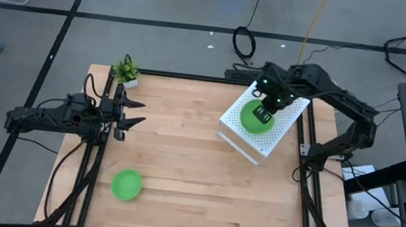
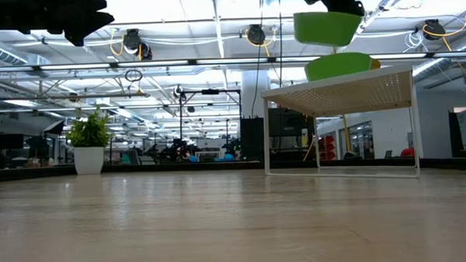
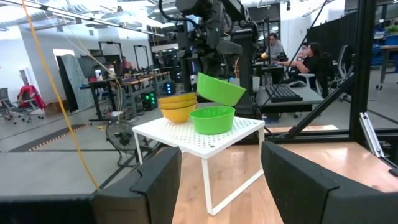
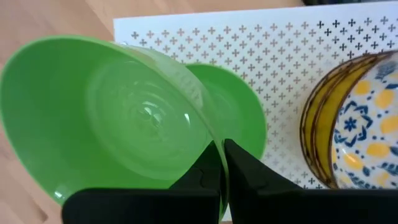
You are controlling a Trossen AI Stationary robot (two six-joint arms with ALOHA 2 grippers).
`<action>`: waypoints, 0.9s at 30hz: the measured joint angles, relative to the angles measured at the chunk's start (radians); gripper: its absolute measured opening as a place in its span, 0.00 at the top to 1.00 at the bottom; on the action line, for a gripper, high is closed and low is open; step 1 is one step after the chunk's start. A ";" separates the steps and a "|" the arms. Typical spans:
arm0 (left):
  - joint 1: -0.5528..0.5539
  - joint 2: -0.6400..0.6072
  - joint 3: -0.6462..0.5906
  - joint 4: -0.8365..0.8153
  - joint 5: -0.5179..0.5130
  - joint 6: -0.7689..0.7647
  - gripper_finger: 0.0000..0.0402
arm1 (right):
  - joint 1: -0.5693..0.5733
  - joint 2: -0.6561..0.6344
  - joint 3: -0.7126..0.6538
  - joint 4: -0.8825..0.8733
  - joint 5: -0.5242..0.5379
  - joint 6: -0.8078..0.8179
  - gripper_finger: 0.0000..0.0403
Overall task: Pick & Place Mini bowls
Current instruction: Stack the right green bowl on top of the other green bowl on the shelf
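Observation:
My right gripper (image 1: 265, 114) is shut on a plain green mini bowl (image 4: 112, 118) above the white perforated rack (image 1: 280, 133) at the far right. The bowl also shows in the low view (image 2: 328, 26) and the left wrist view (image 3: 219, 89). A second green bowl (image 3: 212, 118) stands on the rack top under it. Beside it, stacked floral bowls with yellow outsides (image 4: 360, 118) stand on the rack. A third green bowl (image 1: 127, 184) rests on the table at the near left. My left gripper (image 1: 138, 114) is open and empty at the table's left edge. My right gripper pinches the green bowl's rim (image 4: 208, 134), one finger inside the bowl and one outside its wall. The fingers come from above, pointing down. The bowl hangs tilted, lifted clear above the green bowl on the rack.
A small potted plant (image 1: 126, 71) stands at the far left corner. The rack stands on thin white legs (image 2: 319, 143) with open space beneath. Bare wooden tabletop (image 1: 191, 150) lies between the rack and the near-left bowl. People sit at desks beyond the table (image 3: 311, 59).

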 joint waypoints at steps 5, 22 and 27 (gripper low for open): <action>0.000 0.000 0.000 0.000 0.000 -0.003 0.44 | 0.000 0.010 0.000 -0.005 0.006 -0.018 1.00; 0.000 0.000 0.000 0.000 0.002 -0.008 0.44 | 0.002 0.006 -0.095 -0.017 0.112 0.015 1.00; 0.000 0.000 0.000 0.000 0.002 -0.008 0.44 | 0.002 0.006 -0.141 -0.017 0.043 -0.001 1.00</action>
